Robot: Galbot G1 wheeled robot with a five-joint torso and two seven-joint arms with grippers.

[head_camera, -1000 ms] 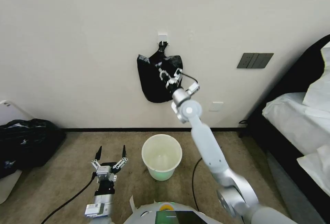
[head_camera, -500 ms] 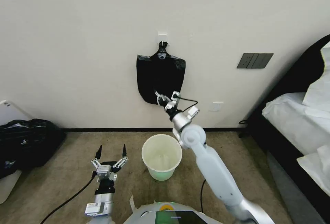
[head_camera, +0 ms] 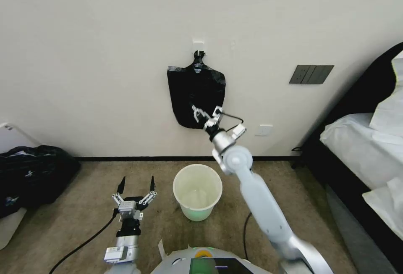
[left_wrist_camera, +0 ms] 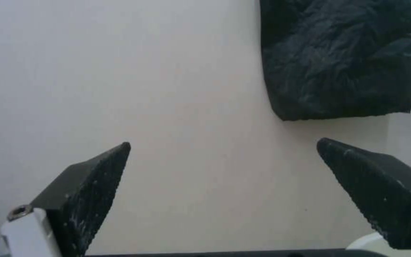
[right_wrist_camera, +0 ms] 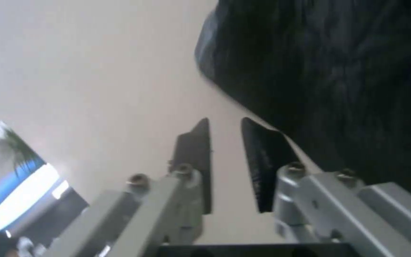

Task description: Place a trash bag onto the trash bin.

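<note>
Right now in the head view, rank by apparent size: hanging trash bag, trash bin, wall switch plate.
1. trash bag, hanging on the wall.
2. trash bin, nearly as large; it stands nearer the camera, so true order is unsure.
3. switch plate, clearly smallest.

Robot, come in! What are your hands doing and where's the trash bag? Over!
Right gripper raised at the trash bag's lower edge, fingers nearly together, gripping nothing. Left gripper open, low beside the trash bin. Bag hanging on wall hook. Nothing blocking.
</note>
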